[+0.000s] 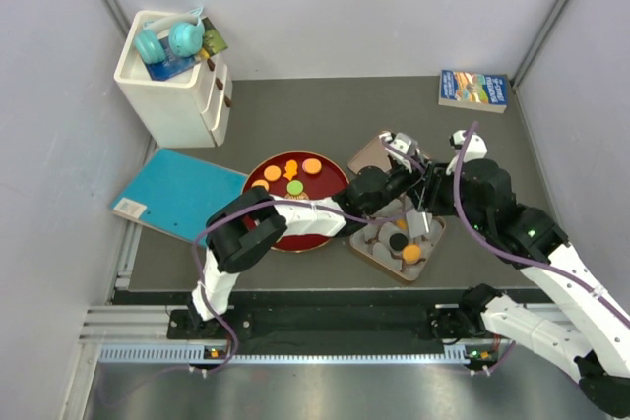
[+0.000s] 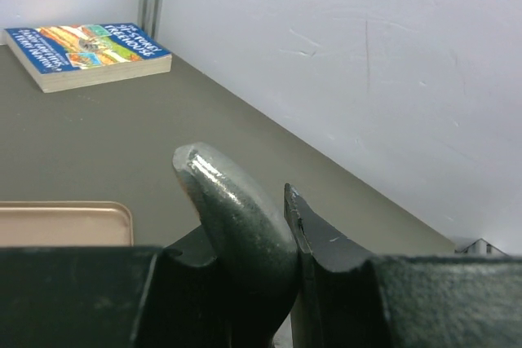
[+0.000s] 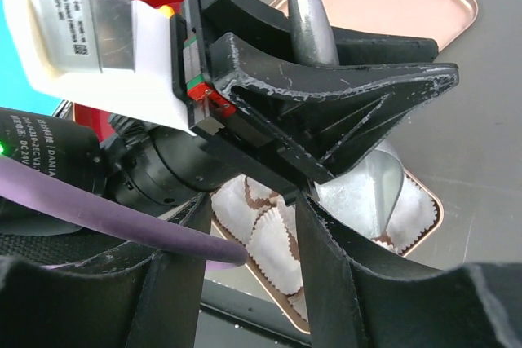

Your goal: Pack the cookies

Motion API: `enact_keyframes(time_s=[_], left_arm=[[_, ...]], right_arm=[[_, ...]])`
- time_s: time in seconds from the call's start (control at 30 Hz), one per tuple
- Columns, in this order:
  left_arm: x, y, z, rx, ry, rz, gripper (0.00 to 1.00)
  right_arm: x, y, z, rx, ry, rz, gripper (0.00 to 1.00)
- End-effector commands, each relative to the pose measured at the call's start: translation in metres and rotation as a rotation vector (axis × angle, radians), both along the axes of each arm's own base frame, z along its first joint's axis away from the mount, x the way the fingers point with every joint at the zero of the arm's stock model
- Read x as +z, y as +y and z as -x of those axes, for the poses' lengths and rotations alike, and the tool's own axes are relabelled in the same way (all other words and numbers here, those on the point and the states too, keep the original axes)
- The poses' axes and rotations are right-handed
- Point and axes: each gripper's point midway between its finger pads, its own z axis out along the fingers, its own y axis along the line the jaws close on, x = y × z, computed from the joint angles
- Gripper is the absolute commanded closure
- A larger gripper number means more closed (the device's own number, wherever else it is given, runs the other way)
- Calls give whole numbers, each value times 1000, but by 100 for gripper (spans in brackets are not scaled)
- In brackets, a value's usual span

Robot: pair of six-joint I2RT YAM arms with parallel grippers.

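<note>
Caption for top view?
Left end effector holds a spoon over the cup tray; cookies sit on the red plate.

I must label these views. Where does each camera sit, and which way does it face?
Top external: above, behind the bases, facing down at the table; left arm and right arm show.
Left wrist: low, facing the book and wall; left fingers pinch a spoon.
Right wrist: facing down at left gripper and paper cups; right fingers below.
Shared: both wrist views show the spoon.

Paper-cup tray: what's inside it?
White paper cups, a black cookie and an orange cookie near the front. The left gripper and its spoon cover the far cups; their contents cannot be seen.
</note>
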Motion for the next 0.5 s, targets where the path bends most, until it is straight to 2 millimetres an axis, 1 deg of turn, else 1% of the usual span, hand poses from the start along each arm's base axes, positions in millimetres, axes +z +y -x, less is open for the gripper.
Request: enact_keyframes(time_s=[0.0, 0.13, 0.17, 0.23, 0.27, 0.3, 0.33, 0.37, 0.4, 0.43, 0.47], left_arm=[[66, 15, 12, 10, -124, 121, 100], [76, 27, 6, 66, -148, 126, 100], [84, 35, 5, 90, -156, 137, 100], [92, 50, -1, 133, -156, 149, 100], [97, 73, -12, 197, -146, 157, 100], [100, 88, -18, 234, -137, 167, 100], [87, 105, -24, 268, -100, 160, 100], [106, 138, -38, 342, -100, 206, 100], [106, 156, -45, 383, -84, 214, 100], [109, 174, -49, 411, -65, 235, 100], [115, 207, -57, 470, -68, 248, 100]], right_arm=[[6, 3, -3, -11, -26, -31, 54], [6, 3, -4, -12, -24, -31, 54], [5, 3, -4, -10, -23, -30, 54], [3, 4, -5, -8, -18, -22, 54], [3, 6, -6, -4, -19, -20, 54], [3, 7, -8, -1, -19, -19, 53], [0, 10, -12, 1, -7, -9, 52], [-1, 14, -15, 4, -5, -8, 52], [-2, 16, -18, 6, -5, -8, 51], [-8, 22, -23, 15, 12, 2, 50], [-7, 27, -29, 20, 5, -8, 50]])
